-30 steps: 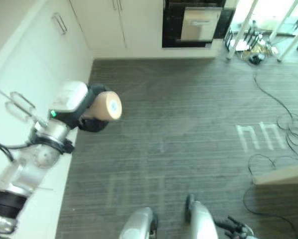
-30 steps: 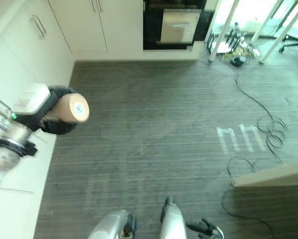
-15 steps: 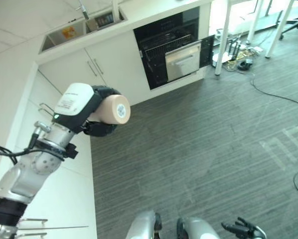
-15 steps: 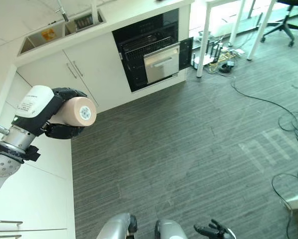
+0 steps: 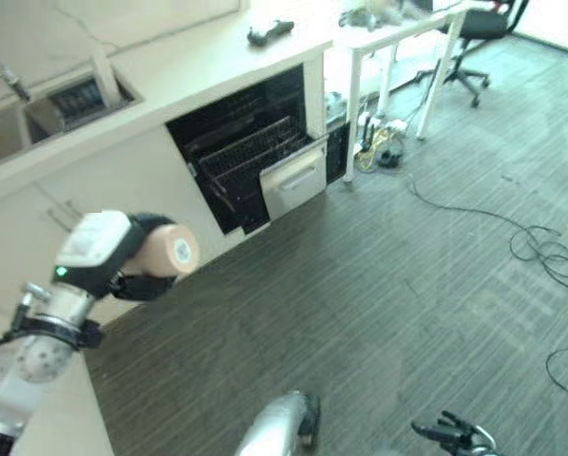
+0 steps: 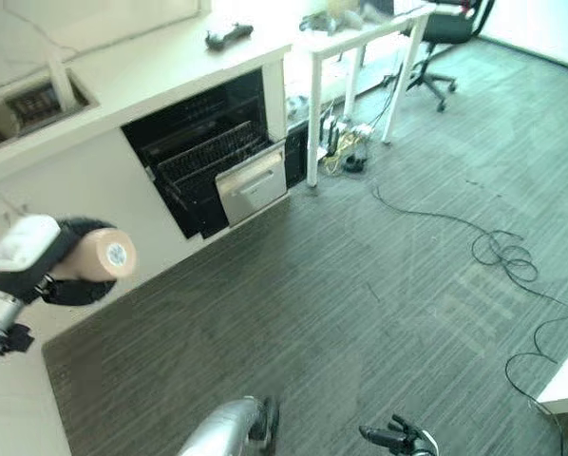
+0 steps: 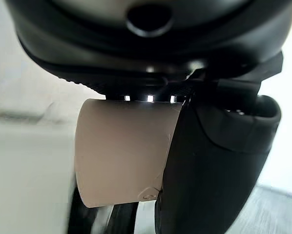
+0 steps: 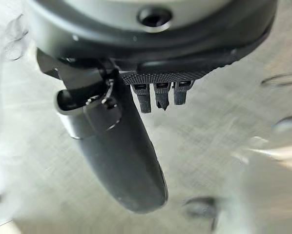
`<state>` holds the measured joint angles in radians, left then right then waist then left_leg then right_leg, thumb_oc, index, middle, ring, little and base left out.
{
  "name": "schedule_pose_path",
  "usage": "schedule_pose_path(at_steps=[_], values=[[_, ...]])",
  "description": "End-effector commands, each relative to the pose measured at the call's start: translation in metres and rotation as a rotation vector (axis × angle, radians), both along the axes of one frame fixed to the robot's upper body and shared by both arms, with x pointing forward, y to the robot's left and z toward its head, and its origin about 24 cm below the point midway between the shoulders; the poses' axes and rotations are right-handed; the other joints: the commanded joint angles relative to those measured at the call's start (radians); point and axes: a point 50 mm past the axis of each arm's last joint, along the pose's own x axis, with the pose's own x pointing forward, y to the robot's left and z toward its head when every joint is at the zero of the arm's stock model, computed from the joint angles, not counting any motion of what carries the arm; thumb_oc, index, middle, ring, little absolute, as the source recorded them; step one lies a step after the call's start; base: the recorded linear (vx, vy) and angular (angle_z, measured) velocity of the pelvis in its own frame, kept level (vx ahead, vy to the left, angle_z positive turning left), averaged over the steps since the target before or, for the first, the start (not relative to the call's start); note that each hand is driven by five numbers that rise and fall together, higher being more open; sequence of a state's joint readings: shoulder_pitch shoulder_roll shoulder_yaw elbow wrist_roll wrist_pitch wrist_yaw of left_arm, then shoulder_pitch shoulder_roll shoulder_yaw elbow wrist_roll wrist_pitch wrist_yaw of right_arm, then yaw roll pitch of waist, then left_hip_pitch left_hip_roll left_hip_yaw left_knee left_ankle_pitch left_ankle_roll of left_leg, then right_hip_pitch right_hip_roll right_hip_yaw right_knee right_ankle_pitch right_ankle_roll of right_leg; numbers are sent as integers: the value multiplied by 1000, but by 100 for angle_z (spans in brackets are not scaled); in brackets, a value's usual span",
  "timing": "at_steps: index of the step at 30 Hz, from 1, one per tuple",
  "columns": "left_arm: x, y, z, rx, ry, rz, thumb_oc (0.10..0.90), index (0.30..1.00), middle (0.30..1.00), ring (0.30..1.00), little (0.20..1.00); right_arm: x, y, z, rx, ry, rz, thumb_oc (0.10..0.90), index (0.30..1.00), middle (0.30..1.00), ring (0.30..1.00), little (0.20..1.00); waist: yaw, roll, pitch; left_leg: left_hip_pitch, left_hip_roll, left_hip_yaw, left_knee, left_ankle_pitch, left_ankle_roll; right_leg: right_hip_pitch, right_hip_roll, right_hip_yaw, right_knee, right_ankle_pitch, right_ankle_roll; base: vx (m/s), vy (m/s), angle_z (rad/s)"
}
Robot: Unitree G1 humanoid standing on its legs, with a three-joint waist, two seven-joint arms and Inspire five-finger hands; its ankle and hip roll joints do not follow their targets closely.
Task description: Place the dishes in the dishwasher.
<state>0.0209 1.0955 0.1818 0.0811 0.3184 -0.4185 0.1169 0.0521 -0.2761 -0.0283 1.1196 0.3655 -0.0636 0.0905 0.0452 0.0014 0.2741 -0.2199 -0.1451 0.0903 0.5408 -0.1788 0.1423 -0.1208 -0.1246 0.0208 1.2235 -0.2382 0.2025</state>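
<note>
While carried, cup: tan cup (image 5: 167, 253) lying sideways in left hand (image 5: 123, 261), flat bottom facing out, held at mid-height over grey floor (image 5: 379, 285), well apart from dishwasher.
Left hand: curled round cup wall, thumb (image 7: 209, 161) pressed along its side.
Handling: likely light, stiff, smooth-walled, breakable if dropped; wrap round the wall looks right, firm hold advised.
Sink: sink (image 5: 66, 100) sunk in tabletop (image 5: 198, 59), contents too small to tell.
Dishwasher: dishwasher (image 5: 251, 157) open under tabletop, wire rack (image 5: 241, 152) showing, no dishes made out in it.
Right hand: right hand (image 8: 121, 146) at mid-height over floor, thumb out, fingers relaxed, holding nothing.
</note>
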Motion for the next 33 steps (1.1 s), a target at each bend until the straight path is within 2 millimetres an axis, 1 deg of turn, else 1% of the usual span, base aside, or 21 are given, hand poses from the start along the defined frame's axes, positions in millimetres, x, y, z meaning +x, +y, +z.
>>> schedule_pose_path(at_steps=[1,2,4,5,6,8,9,11,12,13,16,18,19,20,21,22,24,27,29,31,33], values=[[2,-5,63,-19,-252,-60,400,300,300,300,300,3,-30,12,-108,-47,24,800,900,900,900,900,-22,115,-18,88,15,-69,-241,-30,7,-77,84,-135,-187,163,-90,230,21,-11],[5,-6,62,-16,-252,-58,400,300,300,300,300,5,-30,13,-116,-62,43,800,900,900,900,900,-30,123,-12,114,15,-78,-241,-41,13,-105,56,-153,-229,126,-109,320,-45,-18],[8,-9,66,-13,-270,-60,400,300,300,300,300,12,-32,18,-134,-104,80,800,900,900,900,900,-47,134,0,159,25,-108,-241,-73,3,-96,48,-171,-527,92,-127,443,-260,-8],[10,-11,73,-6,-285,-67,400,300,300,300,300,15,-34,20,-133,-126,66,800,900,900,900,900,-58,132,3,181,33,-127,-241,-92,-9,-67,39,-168,-815,125,-118,501,-429,1],[11,-12,78,-3,-290,-62,400,300,300,300,300,17,-35,21,-130,-134,61,800,900,900,900,900,-60,126,6,200,37,-139,-241,-108,-18,-74,10,-160,-923,161,-101,517,-465,24],[15,-10,87,-2,-302,-47,400,300,300,300,300,24,-37,24,-131,-144,87,800,900,900,900,900,-64,106,14,237,44,-146,-241,-145,-25,-157,-44,-103,-923,177,-62,406,-366,36],[16,-9,88,0,-305,-46,400,300,300,300,300,25,-37,24,-133,-144,91,800,900,900,900,900,-63,108,10,252,56,-147,-241,-156,-29,-161,-41,-87,-923,189,-60,515,-458,10],[14,-5,83,-4,-302,-38,400,300,300,300,300,29,-38,25,-129,-120,95,800,900,900,900,900,-49,82,-20,295,77,-132,-241,-192,-45,-121,-35,-97,-923,171,-43,740,-653,-20],[8,-2,75,-32,-280,-19,400,300,300,300,300,29,-39,24,-137,-80,110,800,900,900,900,900,-38,75,-37,358,118,-90,-241,-172,-68,-76,-15,-129,-923,137,-69,679,-572,-10],[7,-2,73,-33,-279,-17,400,300,300,300,300,29,-39,24,-139,-77,114,800,900,900,900,900,-35,72,-36,364,123,-77,-239,-148,-75,-66,-15,-135,-923,128,-75,613,-542,14],[5,-12,71,-43,-286,-47,400,300,300,300,300,27,-44,26,-166,-91,115,800,900,900,900,900,-33,59,-11,212,198,32,22,-33,-117,22,-12,-200,-923,69,-142,240,-367,19],[7,-19,75,-50,-301,-82,400,300,300,300,300,26,-49,28,-174,-111,59,800,900,900,900,900,-38,70,-8,196,165,55,-49,-57,-116,48,-15,-239,-923,50,-142,224,-196,118],[6,-18,81,-49,-301,-88,400,300,300,300,300,22,-52,28,-179,-111,56,800,900,900,900,900,-34,85,-14,195,107,60,-185,-35,-115,55,4,-240,-923,38,-138,294,-74,130],[6,-21,83,-46,-301,-104,400,300,300,300,300,19,-53,27,-175,-106,41,800,900,900,900,900,-37,94,-12,185,94,86,-241,-37,-125,77,16,-253,-923,15,-136,242,-79,74],[8,-28,82,-51,-301,-142,400,300,300,300,300,15,-53,26,-169,-102,2,800,900,900,900,900,-48,95,-1,119,103,182,-241,-20,-129,105,13,-289,-923,-7,-142,149,-29,25],[12,-34,77,-51,-299,-160,400,300,300,300,300,12,-52,24,-165,-94,-27,800,900,900,900,900,-51,93,-5,93,112,225,-241,-14,-129,115,13,-309,-923,-25,-143,126,76,23],[10,-34,63,-66,-298,-132,400,300,300,300,300,11,-45,20,-167,-71,-14,800,900,900,900,900,-21,106,-28,62,78,151,-241,-17,-114,125,47,-283,-923,-51,-149,149,145,24],[4,-31,56,-48,-310,-96,400,300,300,300,300,11,-36,17,-166,-68,44,800,900,900,900,900,-2,118,-53,72,84,132,-241,-50,-89,154,81,-309,-923,-76,-153,93,91,-49],[2,-28,61,-28,-314,-80,400,300,300,300,300,14,-30,15,-155,-78,59,800,900,900,900,900,-9,133,-50,106,98,126,-241,-79,-59,157,99,-335,-846,-17,-130,75,60,-37],[4,-30,66,-24,-322,-93,400,300,300,300,300,18,-28,17,-146,-98,42,800,900,900,900,900,-21,136,-31,129,89,98,-241,-95,-33,77,65,-314,-695,-6,-114,-6,27,-10],[6,-34,71,-11,-334,-121,400,300,300,300,300,21,-27,18,-141,-124,24,800,900,900,900,900,-30,139,-16,154,100,88,-241,-98,-36,60,36,-314,-714,-12,-115,17,-83,46]])
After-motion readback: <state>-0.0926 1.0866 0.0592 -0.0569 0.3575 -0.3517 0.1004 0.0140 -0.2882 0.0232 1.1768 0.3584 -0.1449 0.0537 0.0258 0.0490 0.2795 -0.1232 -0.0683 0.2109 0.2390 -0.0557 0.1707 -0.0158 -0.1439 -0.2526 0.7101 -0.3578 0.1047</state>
